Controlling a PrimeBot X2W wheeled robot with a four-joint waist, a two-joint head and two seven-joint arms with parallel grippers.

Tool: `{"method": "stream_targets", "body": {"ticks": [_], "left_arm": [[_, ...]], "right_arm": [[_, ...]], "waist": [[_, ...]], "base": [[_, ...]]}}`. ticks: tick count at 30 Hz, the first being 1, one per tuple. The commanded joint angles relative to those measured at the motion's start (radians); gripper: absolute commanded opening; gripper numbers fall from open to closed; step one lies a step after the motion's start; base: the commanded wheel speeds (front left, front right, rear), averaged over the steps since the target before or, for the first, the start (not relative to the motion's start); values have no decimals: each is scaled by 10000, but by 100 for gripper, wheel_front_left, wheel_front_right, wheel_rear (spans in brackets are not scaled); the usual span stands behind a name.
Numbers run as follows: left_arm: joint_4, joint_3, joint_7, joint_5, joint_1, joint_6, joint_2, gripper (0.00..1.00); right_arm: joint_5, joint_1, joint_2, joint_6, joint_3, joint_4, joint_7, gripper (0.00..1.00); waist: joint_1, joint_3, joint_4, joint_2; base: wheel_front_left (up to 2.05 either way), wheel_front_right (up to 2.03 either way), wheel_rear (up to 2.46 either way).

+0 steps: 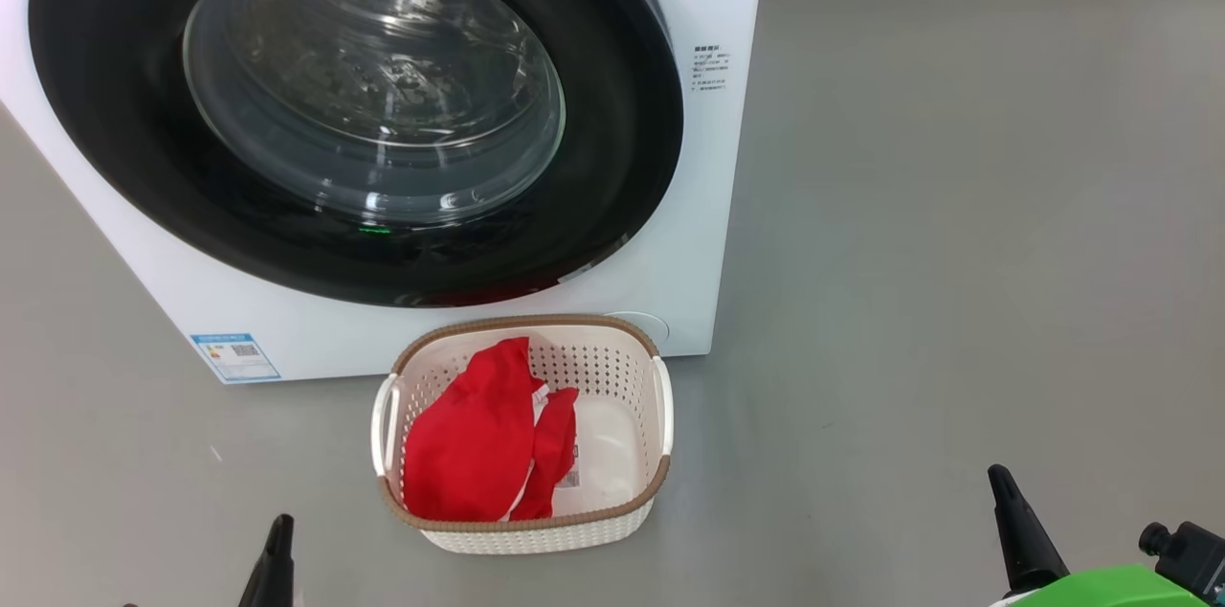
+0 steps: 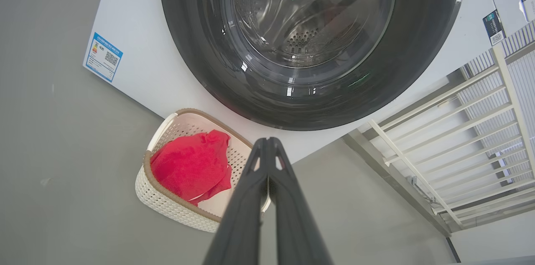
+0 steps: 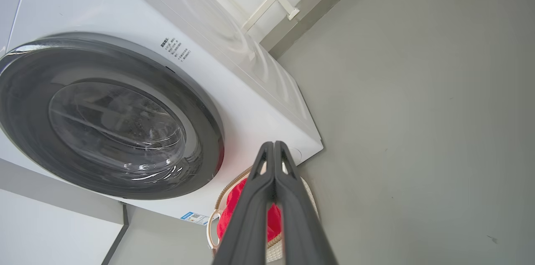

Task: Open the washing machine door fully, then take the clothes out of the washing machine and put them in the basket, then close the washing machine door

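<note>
The clothes [image 1: 474, 439] lie in the basket [image 1: 536, 538] at lower centre, just in front of the washing machine [image 1: 708, 234]. The washing machine door [image 1: 612, 109] sits flush at upper left. The blue label [image 1: 234, 356] and side print [image 1: 709, 68] are too small to read. The left gripper [image 1: 280, 530] and right gripper [image 1: 1000, 478], at the bottom corners, are closed and empty.

Top of the washing machine door [image 1: 359, 109] cut off — blue label [image 1: 234, 356] print unreadable.

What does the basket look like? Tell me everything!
The basket is small, cream-white plastic full of little holes, with a brown woven-look rim and a handle on each side. It stands upright on the grey floor, close in front of the washer. Red clothes lie in its left half; a label shows on its bare bottom.
</note>
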Motion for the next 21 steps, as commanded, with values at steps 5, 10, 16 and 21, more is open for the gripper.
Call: {"method": "stream_targets", "body": {"ticks": [5, 10, 16, 21], "left_arm": [[-167, 261, 158, -686, -476, -36, 61, 0], [-150, 291, 301, -1188, -569, -38, 27, 0], [-129, 327, 474, -1795, -682, -42, -13, 0], [-116, 351, 590, -2199, -757, -44, -40, 0]], "right_arm": [[664, -555, -185, -20, 15, -309, 174, 0], [1181, -657, -198, -21, -12, -333, 318, 0], [1804, -779, -212, -23, -46, -363, 493, 0], [2218, -861, -221, -24, -69, -383, 611, 0]], "waist": [[-1, -9, 3, 0], [-1, -18, 5, 0], [-1, -28, 8, 0], [-1, -35, 10, 0]], "base": [[0, 0, 0], [0, 0, 0], [0, 0, 0], [0, 0, 0]]}}
